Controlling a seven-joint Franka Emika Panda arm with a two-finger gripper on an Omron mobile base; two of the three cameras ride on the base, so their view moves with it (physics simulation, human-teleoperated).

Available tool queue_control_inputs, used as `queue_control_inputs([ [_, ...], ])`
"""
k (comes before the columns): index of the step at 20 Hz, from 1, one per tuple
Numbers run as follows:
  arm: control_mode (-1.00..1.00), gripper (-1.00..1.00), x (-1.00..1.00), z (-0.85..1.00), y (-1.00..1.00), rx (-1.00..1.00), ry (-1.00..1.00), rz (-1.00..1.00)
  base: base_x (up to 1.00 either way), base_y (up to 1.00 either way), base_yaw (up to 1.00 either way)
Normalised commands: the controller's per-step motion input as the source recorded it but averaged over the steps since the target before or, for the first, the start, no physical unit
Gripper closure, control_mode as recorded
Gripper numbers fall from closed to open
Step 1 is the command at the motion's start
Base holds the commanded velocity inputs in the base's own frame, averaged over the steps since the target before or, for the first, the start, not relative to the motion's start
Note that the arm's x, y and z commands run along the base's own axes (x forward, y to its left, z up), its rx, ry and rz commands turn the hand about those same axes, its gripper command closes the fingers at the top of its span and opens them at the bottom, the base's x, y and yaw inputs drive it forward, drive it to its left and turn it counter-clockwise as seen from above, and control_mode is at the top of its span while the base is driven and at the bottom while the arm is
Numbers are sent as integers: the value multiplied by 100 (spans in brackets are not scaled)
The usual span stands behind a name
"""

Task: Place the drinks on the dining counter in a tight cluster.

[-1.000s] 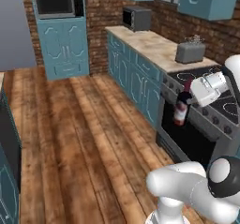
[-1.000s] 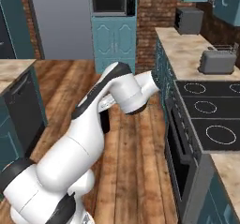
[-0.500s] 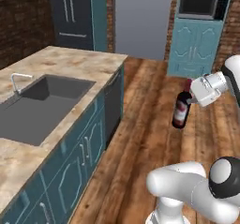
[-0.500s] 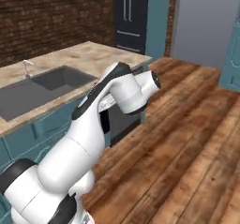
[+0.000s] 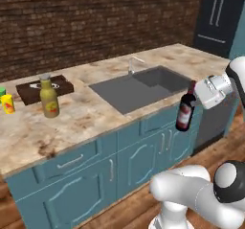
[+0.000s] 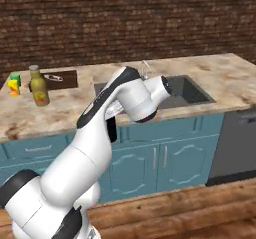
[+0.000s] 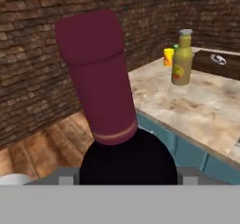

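My gripper (image 5: 195,95) pinching dark red-labelled wine bottle (image 5: 184,112); carrying it to marbled dining counter (image 5: 91,109), next set beside fat olive-yellow bottle (image 5: 49,97).

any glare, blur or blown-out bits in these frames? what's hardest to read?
Left base view: even, flat light, no glare; the wine bottle in the pincer reads sharply against the dining counter. Right base view: the brick wall is soft and low in detail, and the olive-yellow bottle is small. Hand view: the wine bottle's neck looms huge at close range but leaves the pincer's fingers in view on either side.
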Motion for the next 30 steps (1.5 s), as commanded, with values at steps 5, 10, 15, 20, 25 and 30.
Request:
queue_control_inputs([
  [5, 100, 100, 0, 0, 0, 0, 0, 0, 9, 0, 100],
  [10, 100, 100, 0, 0, 0, 0, 0, 0, 93, -33, 55],
  [15, 100, 100, 0, 0, 0, 0, 0, 0, 72, -30, 11],
  [20, 100, 100, 0, 0, 0, 0, 0, 0, 54, -11, -12],
  [25, 100, 100, 0, 0, 0, 0, 0, 0, 53, 2, -35],
  [30, 100, 100, 0, 0, 0, 0, 0, 0, 56, 19, -33],
])
